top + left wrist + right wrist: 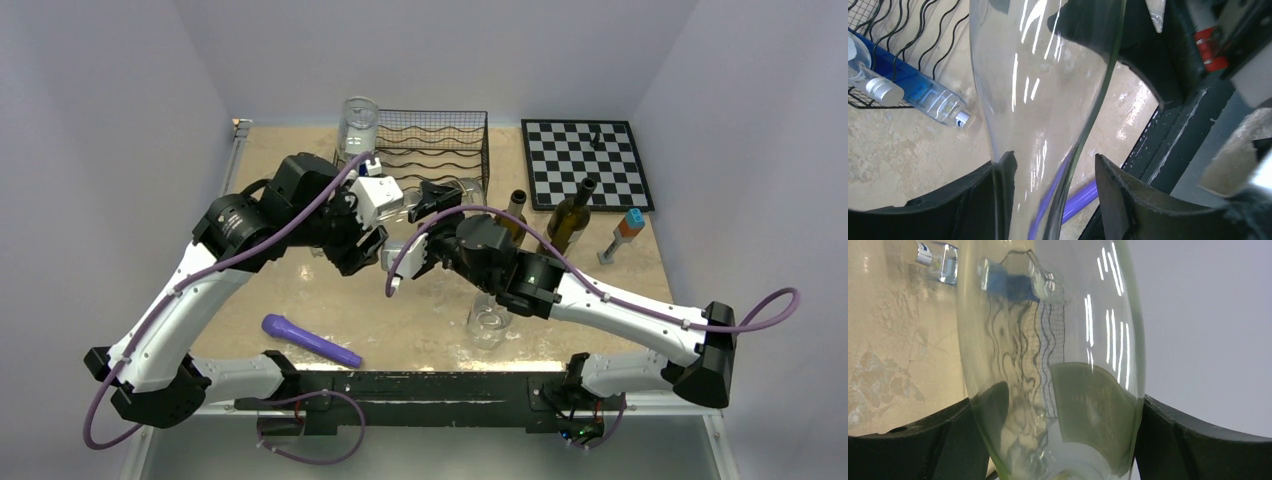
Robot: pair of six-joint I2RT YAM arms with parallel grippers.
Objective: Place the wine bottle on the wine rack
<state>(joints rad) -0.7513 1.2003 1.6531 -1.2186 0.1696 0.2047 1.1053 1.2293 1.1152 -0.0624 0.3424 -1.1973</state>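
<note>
1. My two arms meet over the middle of the sandy table (300,290). Both reach to one clear glass wine bottle (1048,340).
2. My right pincer (1055,405) is clamped on the wide body of the wine bottle. Both of its black fingers (948,440) press against the glass, one on each side.
3. My left pincer (1050,162) sits around the part where the glass narrows. One side touches the glass and a thin gap shows at the other. I cannot tell whether this pincer is gripping or only surrounding the bottle.
4. The wine bottle is held above the table, just in front of the black wire wine rack (430,140), and is not on it. The rack's wavy wires show, bent, through the glass.
5. A plastic bottle (923,92) with a blue label lies by the rack's wires. I cannot tell whether it is inside the rack.
6. To the right of the rack lies a chessboard (588,165). Two dark bottles (570,215) stand just in front of it.
7. A drinking glass (488,322) stands near the table's front edge, beside my right arm.
8. A purple tool (310,340) lies toward the front left.
</note>
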